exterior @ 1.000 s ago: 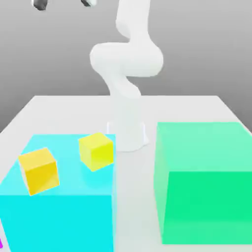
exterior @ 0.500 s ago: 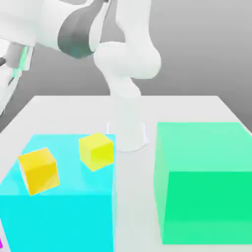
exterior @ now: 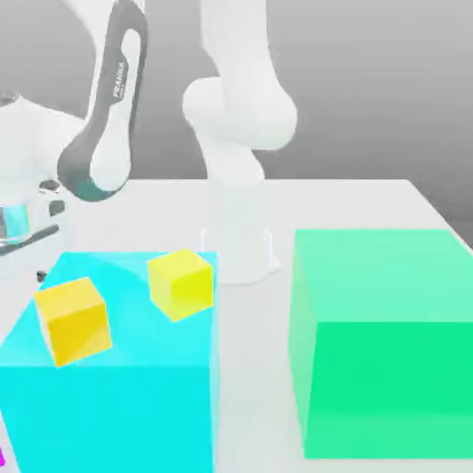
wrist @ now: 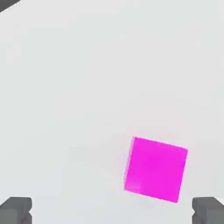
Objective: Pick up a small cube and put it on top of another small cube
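The small cube (wrist: 156, 169) is bright magenta and lies on the white table, a little to one side of the line between my fingers. My gripper (wrist: 112, 211) hangs above it, open, with both dark fingertips (wrist: 15, 210) wide apart and nothing between them. In the exterior view a sliver of another magenta thing (exterior: 2, 456) shows at the lower left corner. My arm's wrist (exterior: 22, 224) hangs at that view's left, beside the cyan block. An orange-yellow small cube (exterior: 74, 320) and a lemon-yellow small cube (exterior: 182, 283) rest on top of the cyan block (exterior: 111, 406).
A big green block (exterior: 383, 342) stands at the exterior view's right. The arm's white base (exterior: 242, 249) rises behind the gap between the two big blocks. The white table (exterior: 333, 199) reaches back behind them.
The arm has swung down from above to the exterior view's left, bringing the hand low beside the cyan block. The cubes have not moved.
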Controlling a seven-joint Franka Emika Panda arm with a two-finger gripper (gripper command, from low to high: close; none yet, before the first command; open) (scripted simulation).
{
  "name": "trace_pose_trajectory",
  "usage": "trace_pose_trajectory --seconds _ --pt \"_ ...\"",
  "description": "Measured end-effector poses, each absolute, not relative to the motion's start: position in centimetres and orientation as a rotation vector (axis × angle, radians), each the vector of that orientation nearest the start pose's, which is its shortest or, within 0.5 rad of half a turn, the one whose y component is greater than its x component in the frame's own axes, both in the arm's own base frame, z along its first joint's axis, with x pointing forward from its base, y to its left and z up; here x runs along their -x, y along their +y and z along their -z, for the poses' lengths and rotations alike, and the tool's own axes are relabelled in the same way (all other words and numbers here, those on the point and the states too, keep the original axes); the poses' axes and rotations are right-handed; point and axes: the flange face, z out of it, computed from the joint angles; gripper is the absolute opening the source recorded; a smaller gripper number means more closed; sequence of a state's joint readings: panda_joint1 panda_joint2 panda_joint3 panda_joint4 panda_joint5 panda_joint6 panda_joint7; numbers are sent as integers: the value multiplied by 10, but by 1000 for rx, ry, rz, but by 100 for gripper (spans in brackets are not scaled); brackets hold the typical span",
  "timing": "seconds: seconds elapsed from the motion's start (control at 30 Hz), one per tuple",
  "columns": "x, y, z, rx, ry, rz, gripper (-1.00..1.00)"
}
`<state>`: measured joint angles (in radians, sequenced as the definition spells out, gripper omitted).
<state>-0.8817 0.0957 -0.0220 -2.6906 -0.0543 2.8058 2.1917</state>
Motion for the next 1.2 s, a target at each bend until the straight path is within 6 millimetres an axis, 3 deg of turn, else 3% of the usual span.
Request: trace_pose_trajectory --seconds 0.1,0.33,0.37,0.57,0.9,1.03,1.2 --pt "-250 -323 -182 53 3136 7 0" --pt "-248 -323 -130 40 3138 1 0" --pt "-248 -322 -125 41 3140 0 -100" --pt "-248 -322 -123 42 3139 4 -100" --pt "-249 -323 -187 43 3139 4 -100" --pt "-293 -326 -220 159 3161 28 -100" --pt "-365 -310 -274 349 3164 56 -100"
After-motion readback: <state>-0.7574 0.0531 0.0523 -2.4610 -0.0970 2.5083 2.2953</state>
